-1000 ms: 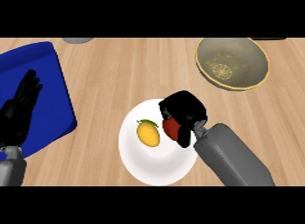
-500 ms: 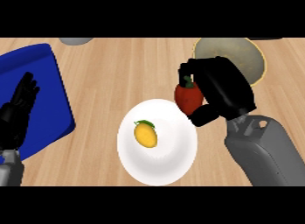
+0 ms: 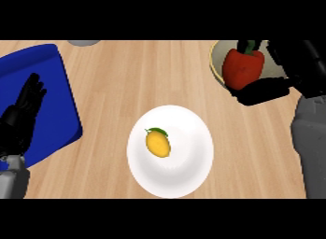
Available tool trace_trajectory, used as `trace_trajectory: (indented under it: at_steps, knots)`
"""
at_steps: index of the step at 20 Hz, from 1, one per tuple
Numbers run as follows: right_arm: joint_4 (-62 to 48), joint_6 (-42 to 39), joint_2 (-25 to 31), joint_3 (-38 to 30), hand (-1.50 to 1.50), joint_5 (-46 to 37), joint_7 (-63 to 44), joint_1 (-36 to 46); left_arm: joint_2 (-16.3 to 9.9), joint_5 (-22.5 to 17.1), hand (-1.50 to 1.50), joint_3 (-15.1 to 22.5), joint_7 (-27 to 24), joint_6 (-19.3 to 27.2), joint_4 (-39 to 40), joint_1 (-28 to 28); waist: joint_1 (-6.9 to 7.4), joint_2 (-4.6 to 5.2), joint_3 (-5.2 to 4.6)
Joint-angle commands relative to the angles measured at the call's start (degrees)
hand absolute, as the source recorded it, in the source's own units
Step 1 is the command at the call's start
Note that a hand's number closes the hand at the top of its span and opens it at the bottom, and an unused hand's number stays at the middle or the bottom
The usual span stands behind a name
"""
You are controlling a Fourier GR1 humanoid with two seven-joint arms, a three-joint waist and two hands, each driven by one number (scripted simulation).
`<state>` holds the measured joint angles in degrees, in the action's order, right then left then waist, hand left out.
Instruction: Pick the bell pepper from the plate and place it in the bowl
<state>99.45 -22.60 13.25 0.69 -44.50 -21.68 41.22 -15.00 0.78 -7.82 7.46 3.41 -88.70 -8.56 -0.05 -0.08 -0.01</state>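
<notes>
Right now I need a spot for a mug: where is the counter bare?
Bare wood lies between the blue tray and the bowl, above the white plate. The upper right is crowded: the right hand holds the bell pepper over the bowl. The left hand rests over the tray.

Red bell pepper [image 3: 243, 68] held over bowl [image 3: 216, 58].

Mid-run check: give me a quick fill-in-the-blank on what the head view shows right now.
1. The right hand is curled round a red ____.
2. The white plate now carries only a yellow-orange ____.
3. The open left hand shows over the ____ board.
4. The held item hangs over the rim of the ____.

Missing: bell pepper; fruit; blue; bowl
</notes>
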Motion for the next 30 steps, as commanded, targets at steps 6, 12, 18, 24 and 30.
trace_trajectory:
  at_steps: [6,12,18,24,30]
  knots:
    - [-19.7,9.0,0.4,-5.7,1.50,1.2,11.4,2.9,-0.1,0.3,0.00,0.1,5.0,-0.4,-1.1,-3.8,0.61,0.27,0.03]
    - [-42.2,18.0,3.0,-9.6,1.50,0.3,24.9,9.9,1.3,1.9,0.00,1.6,2.3,-0.2,-2.2,-1.5,1.46,0.54,0.04]
    - [-61.4,22.3,7.8,-13.9,1.50,0.4,34.2,17.6,2.3,2.2,0.00,1.7,-1.5,-0.6,1.4,-1.3,1.88,0.81,0.04]
    - [-72.5,16.8,11.1,-11.4,1.50,-5.1,25.9,19.6,2.1,2.3,0.00,1.4,-1.5,-0.7,2.5,-2.5,2.60,1.35,0.03]
    - [-81.1,15.7,12.6,-13.6,-1.50,-2.7,40.3,18.8,1.5,1.3,0.00,1.0,-1.0,-1.8,0.4,-2.1,3.12,1.42,0.13]
